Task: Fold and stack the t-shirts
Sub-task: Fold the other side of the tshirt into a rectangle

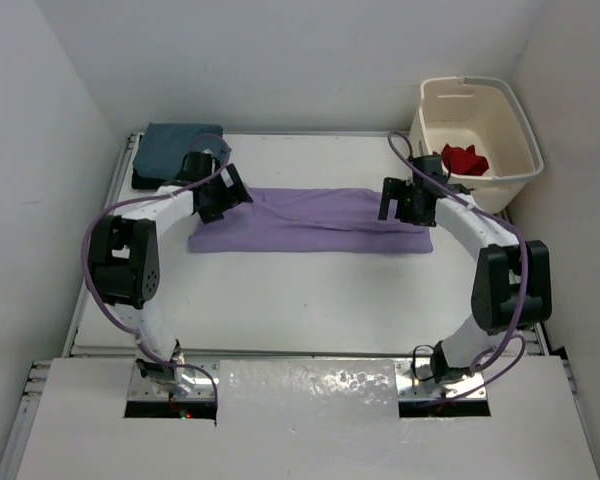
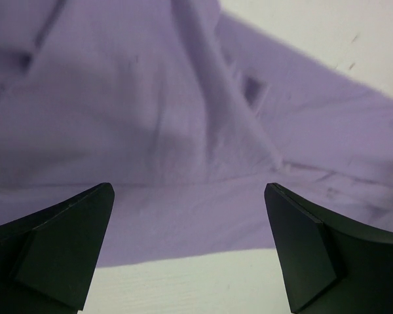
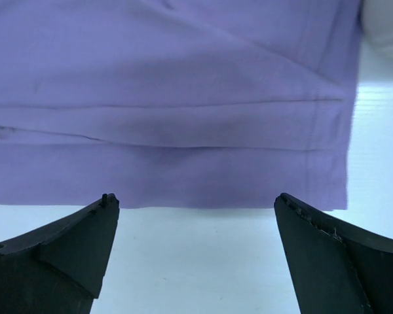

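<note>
A lavender t-shirt (image 1: 310,222) lies flat across the middle of the table, folded into a long strip. My left gripper (image 1: 223,195) hovers open over its left end, and the left wrist view shows wrinkled lavender cloth (image 2: 150,111) beyond the left gripper (image 2: 188,190), with nothing between the fingers. My right gripper (image 1: 400,200) stands open over the right end. In the right wrist view, the smooth hem (image 3: 183,170) lies just past the right gripper (image 3: 196,196). A folded teal-blue t-shirt (image 1: 175,148) rests at the back left. A red t-shirt (image 1: 465,158) sits in the basket.
The cream laundry basket (image 1: 510,130) stands at the back right corner, close to my right arm. A dark layer (image 1: 142,180) shows under the teal shirt's near edge. Bare white table (image 1: 300,300) stretches between the lavender shirt and the arm bases.
</note>
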Controlling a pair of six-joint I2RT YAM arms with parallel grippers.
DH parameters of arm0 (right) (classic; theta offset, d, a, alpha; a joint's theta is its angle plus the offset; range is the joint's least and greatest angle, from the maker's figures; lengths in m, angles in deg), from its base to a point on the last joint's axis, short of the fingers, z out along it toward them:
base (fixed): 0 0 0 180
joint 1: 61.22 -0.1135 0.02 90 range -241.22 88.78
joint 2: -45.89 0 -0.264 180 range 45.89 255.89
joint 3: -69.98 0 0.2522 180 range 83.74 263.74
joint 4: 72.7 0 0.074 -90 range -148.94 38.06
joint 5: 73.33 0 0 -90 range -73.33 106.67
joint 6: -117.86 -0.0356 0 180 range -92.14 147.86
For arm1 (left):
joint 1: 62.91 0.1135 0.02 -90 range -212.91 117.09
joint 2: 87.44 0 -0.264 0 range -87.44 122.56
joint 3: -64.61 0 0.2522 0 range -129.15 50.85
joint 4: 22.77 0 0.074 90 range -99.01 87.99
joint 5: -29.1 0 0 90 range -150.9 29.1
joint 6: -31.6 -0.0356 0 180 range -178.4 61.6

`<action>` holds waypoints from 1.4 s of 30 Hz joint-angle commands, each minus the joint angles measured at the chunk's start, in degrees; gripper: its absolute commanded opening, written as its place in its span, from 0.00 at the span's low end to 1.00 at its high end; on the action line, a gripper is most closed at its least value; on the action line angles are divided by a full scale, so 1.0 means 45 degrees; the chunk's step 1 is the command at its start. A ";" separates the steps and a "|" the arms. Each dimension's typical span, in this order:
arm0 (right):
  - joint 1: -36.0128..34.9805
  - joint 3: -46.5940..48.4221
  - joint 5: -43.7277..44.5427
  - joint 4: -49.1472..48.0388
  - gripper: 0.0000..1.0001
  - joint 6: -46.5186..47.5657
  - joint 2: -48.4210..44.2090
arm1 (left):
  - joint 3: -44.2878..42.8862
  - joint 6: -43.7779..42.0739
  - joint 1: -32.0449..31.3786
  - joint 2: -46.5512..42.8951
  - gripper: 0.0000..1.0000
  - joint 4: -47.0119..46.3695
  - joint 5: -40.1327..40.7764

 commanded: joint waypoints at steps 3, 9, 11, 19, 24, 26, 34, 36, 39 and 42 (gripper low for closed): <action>-0.0394 0.0004 -0.0172 -0.0047 0.99 0.0005 0.0988 | 0.0977 0.0424 -0.0245 0.0128 1.00 -0.0728 -0.0393; -0.0707 0.0023 -0.0699 -0.1588 0.99 -0.0092 0.2238 | 0.1291 0.0502 -0.0225 0.0538 1.00 -0.1060 -0.0080; -0.0727 0.0257 -0.0797 -0.2194 0.99 -0.0190 0.2843 | 0.1271 0.0464 -0.0225 0.0830 1.00 -0.1041 -0.0079; -0.0727 0.1213 -0.0349 -0.2976 0.99 -0.0445 0.4308 | 0.1310 0.0385 -0.0167 0.1183 1.00 -0.0924 0.0330; -0.0727 0.3141 0.0392 -0.3038 0.99 -0.0386 0.5031 | 0.1408 0.0327 -0.0147 0.1183 1.00 -0.0904 0.0486; -0.0707 0.4080 0.0976 -0.2861 0.99 -0.0230 0.5557 | 0.1466 0.0288 -0.0128 0.1164 1.00 -0.0827 0.0545; -0.0668 0.5885 0.1820 -0.2001 0.99 0.0708 0.5896 | 0.1584 0.0209 -0.0108 0.0695 1.00 -0.0709 0.0819; -0.0668 0.5358 0.1762 -0.2253 0.99 0.1076 0.5310 | 0.1467 0.0190 -0.0108 0.0539 1.00 -0.0709 0.0800; -0.0668 0.4575 0.1820 -0.1847 0.99 0.1312 0.4547 | 0.1253 0.0170 -0.0128 0.0422 1.00 -0.0709 0.0955; -0.0688 0.3348 0.1684 -0.1804 0.99 0.1295 0.4136 | 0.1154 0.0306 -0.0128 0.0519 1.00 -0.1116 0.1228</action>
